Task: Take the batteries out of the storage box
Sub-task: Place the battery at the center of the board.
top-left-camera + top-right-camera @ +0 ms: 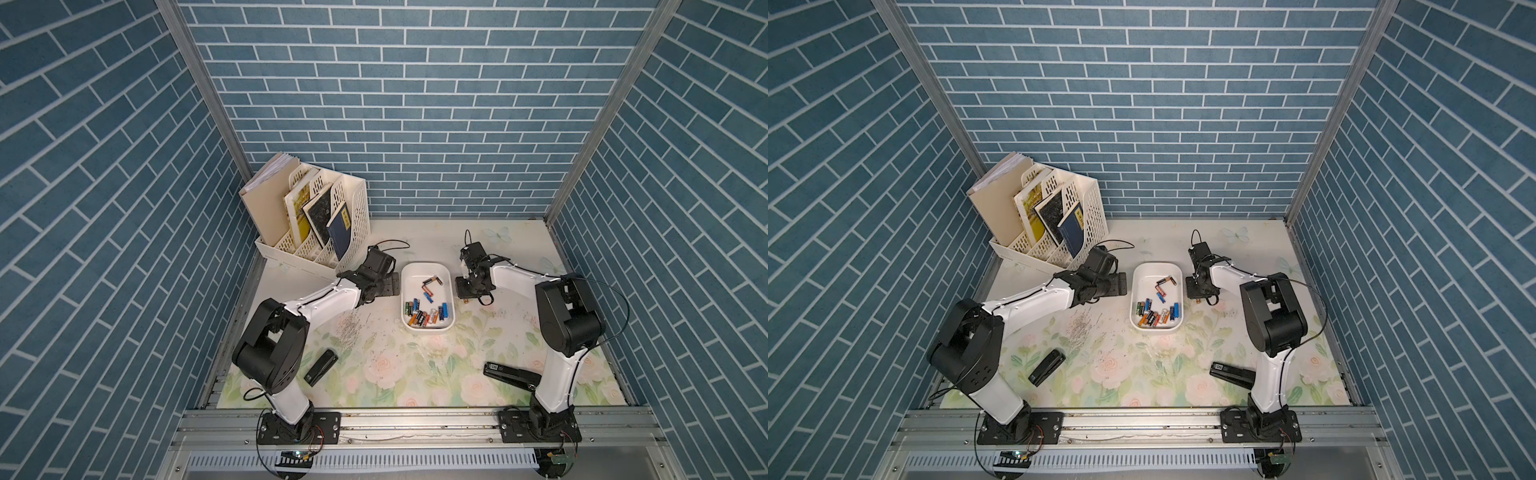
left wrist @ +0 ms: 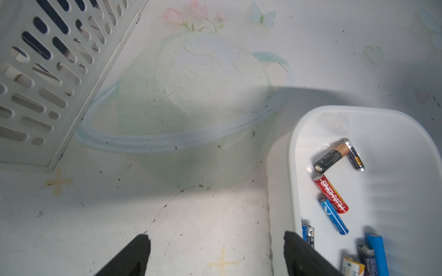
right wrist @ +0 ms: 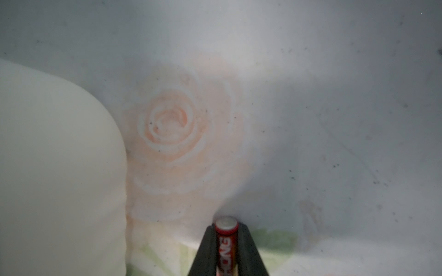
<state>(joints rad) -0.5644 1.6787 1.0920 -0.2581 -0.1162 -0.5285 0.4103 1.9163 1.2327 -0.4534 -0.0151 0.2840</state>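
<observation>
Floral tabletop (image 3: 172, 124). Right gripper (image 3: 226, 228) clamped on red battery (image 3: 226, 235) lettered "HONG", storage box (image 3: 59, 167) beside. Left gripper (image 2: 216, 239) spread wide, empty; "HUAHONG" battery (image 2: 331, 193) nearby in box.

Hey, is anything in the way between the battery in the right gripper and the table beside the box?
Nothing visible. The right gripper holds the red battery outside the storage box, with only the floral table in front of it.
</observation>
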